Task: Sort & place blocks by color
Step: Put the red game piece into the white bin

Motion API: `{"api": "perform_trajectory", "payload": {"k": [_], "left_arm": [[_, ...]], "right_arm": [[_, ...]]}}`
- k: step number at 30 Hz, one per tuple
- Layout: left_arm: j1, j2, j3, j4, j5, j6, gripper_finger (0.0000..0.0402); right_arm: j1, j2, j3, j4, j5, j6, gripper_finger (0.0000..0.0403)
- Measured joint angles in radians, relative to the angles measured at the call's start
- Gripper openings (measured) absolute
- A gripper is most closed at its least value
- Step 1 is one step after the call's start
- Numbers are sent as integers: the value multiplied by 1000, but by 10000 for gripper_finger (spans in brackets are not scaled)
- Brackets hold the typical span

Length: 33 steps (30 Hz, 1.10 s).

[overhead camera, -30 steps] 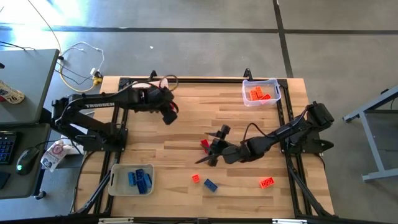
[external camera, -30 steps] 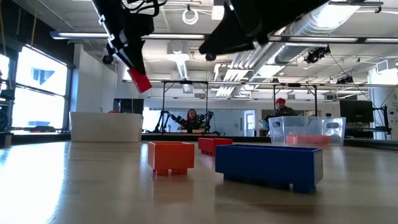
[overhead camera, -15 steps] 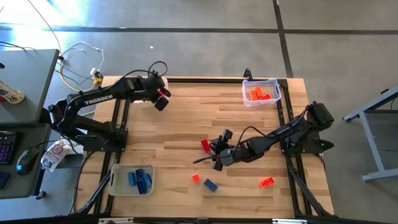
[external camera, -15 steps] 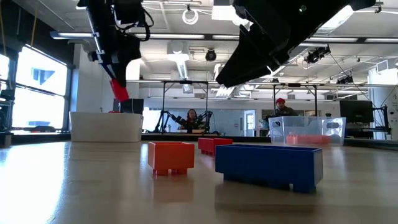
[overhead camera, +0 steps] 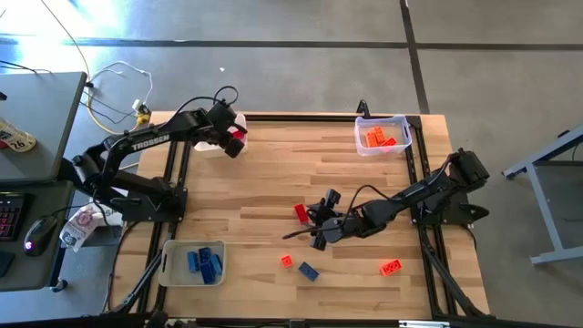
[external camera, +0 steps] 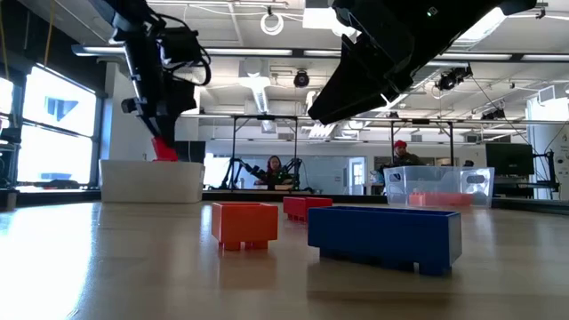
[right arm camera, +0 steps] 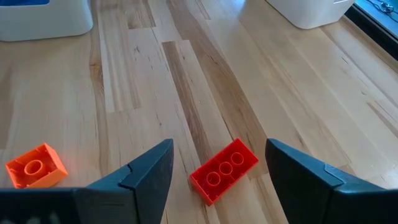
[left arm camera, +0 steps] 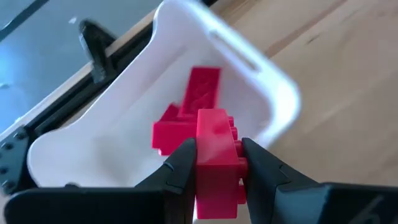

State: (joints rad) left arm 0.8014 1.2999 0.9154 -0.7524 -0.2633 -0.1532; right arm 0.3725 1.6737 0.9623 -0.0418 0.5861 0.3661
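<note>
My left gripper is shut on a red brick and hangs over the white tray at the table's far left corner. Two red bricks lie in that tray. In the low view the held brick sits just above the tray's rim. My right gripper is open at mid-table. Its fingers point toward a red brick lying flat on the wood ahead of them, higher than it and touching nothing. My left gripper pinches the red brick by its two opposite side faces between the two fingers. The fingers come slanting down from above. The brick is lifted clear, over the inside of the white tray.
A small orange brick, a blue brick and an orange brick lie near the table's near edge. A tray with blue bricks sits near left. A clear tray with orange bricks sits far right.
My left gripper has carried the red brick toward the table's far left corner and down, ending over the white tray. My right gripper has shifted slightly near the red brick at mid-table and stayed open.
</note>
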Motion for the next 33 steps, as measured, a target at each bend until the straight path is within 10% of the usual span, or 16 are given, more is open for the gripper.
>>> {"api": "perform_trajectory", "payload": {"k": [12,23,33], "left_arm": [[57,101,-1,49,-44,17,80],[57,101,-1,45,-38,52,177],[52,101,15,-16,-25,52,217]], "right_arm": [[0,0,0,0,0,-1,241],[1,0,0,-12,-2,-6,241],[9,-123,0,-271,-251,139,241]]}}
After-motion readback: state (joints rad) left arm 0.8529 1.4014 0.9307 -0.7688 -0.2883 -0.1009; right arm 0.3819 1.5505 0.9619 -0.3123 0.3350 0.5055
